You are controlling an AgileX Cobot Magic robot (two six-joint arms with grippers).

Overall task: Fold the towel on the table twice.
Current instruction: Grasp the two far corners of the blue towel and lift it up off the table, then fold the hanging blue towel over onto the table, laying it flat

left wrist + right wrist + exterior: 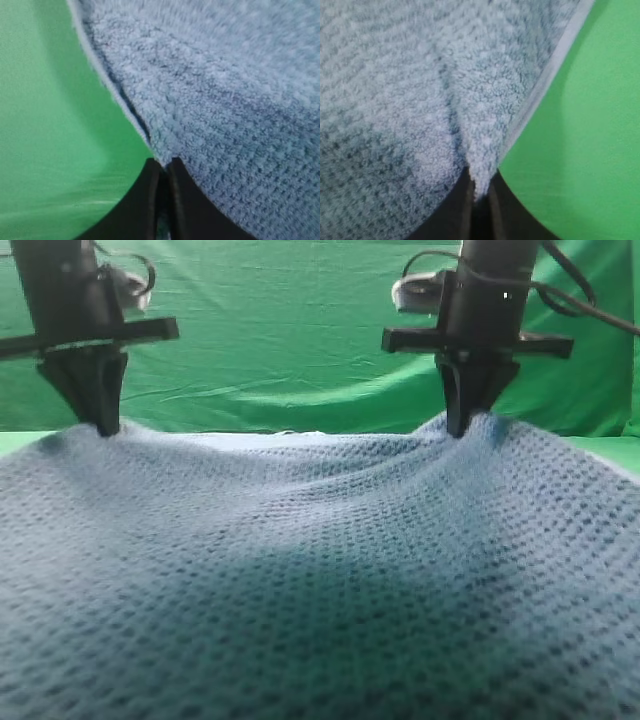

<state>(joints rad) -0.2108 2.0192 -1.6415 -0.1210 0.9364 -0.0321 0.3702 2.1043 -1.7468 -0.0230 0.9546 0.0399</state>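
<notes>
**Inspector:** Where the left jaws [162,172] meet, they are pressed together on the far edge of the towel [320,580], only a thin lip of cloth caught between them. The right jaws [480,192] are likewise clamped, pinching a small tuft beside the pale hem.

**Assessor:** What is the risk from here?

**Inspector:** Slippage, in my judgement. Both bites are shallow and sit close to the hem; a thick, heavy cloth could pull free at one corner when raised, leaving a skewed fold. Uneven travel between the arms could also drag the sheet across the bench [50,150].

**Assessor:** Material?

**Inspector:** Blue-grey waffle weave, bumpy, soft and thick, with a thin pale border. It lies spread over the smooth bright green bench, its far edge drawn into two small peaks at the jaws and sagging between them. A wrinkled green backdrop [290,330] stands behind.
</notes>
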